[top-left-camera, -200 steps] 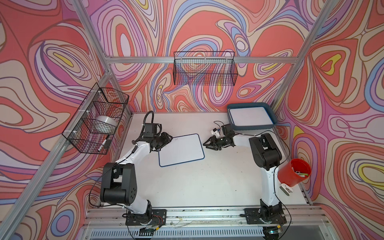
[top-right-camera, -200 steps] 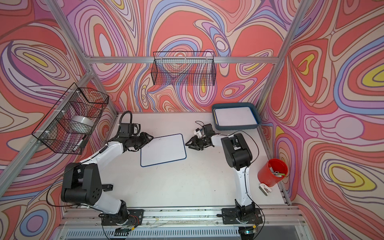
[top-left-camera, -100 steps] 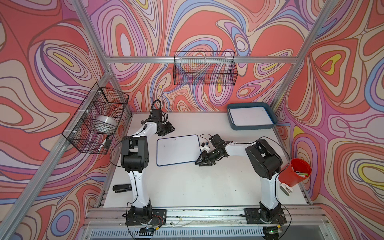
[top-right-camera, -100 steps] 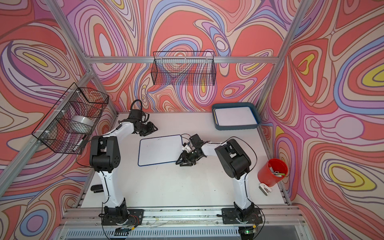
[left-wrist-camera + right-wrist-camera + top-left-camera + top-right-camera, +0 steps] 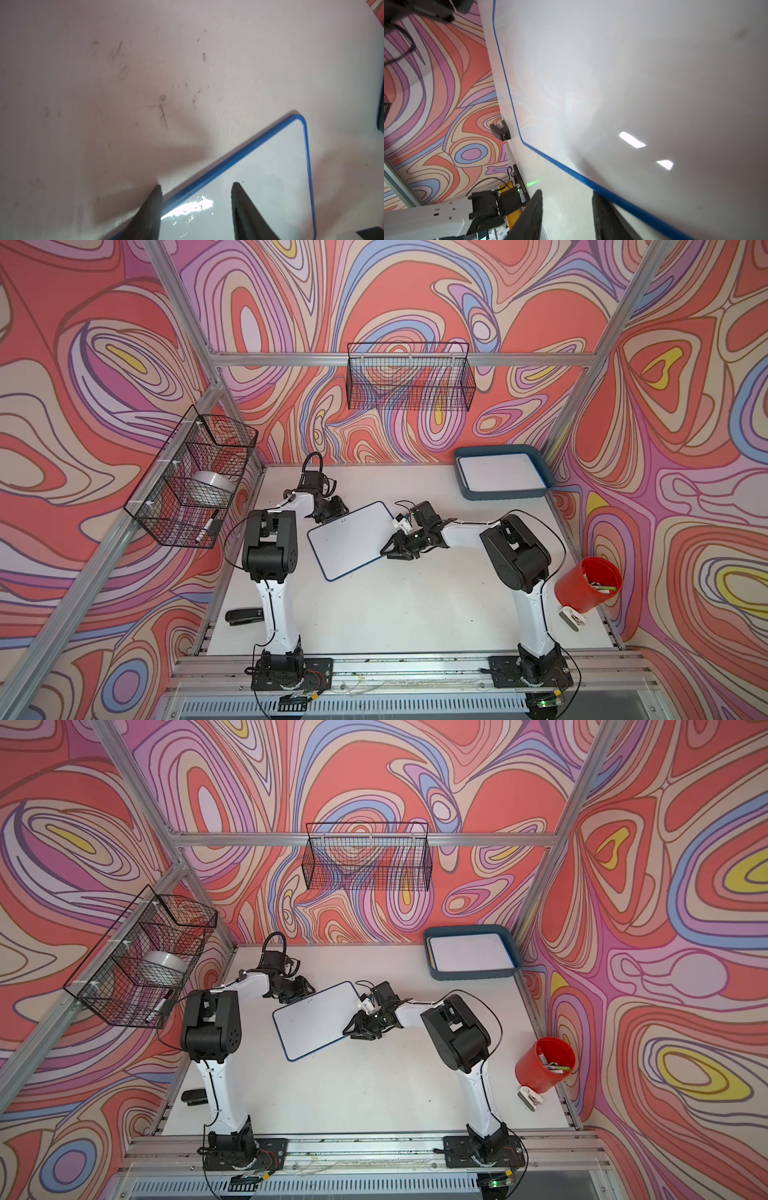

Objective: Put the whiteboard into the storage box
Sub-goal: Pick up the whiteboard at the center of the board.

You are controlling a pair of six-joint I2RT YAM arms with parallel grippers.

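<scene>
The whiteboard (image 5: 351, 541) (image 5: 316, 1021), white with a blue rim, lies askew mid-table. My left gripper (image 5: 338, 510) (image 5: 305, 990) is at the middle of its far edge; in the left wrist view its open jaws (image 5: 196, 185) straddle the board's blue edge (image 5: 228, 160). My right gripper (image 5: 388, 551) (image 5: 351, 1031) is at the board's right edge, open (image 5: 566, 192), with the board (image 5: 633, 83) lying across the tip of one finger and only table between the jaws. The teal storage box (image 5: 509, 493) (image 5: 473, 972) stands at the back right.
Another whiteboard (image 5: 498, 472) lies in the storage box. A red cup (image 5: 588, 589) holding pens and a small white item (image 5: 573, 618) stand at the right edge. A black stapler (image 5: 243, 616) lies front left. Wire baskets hang on the back wall (image 5: 409, 381) and the left wall (image 5: 191, 481).
The whiteboard has turned on the table, its right end swinging toward the back. My left gripper has come to the middle of its far edge. My right gripper has shifted along the right edge.
</scene>
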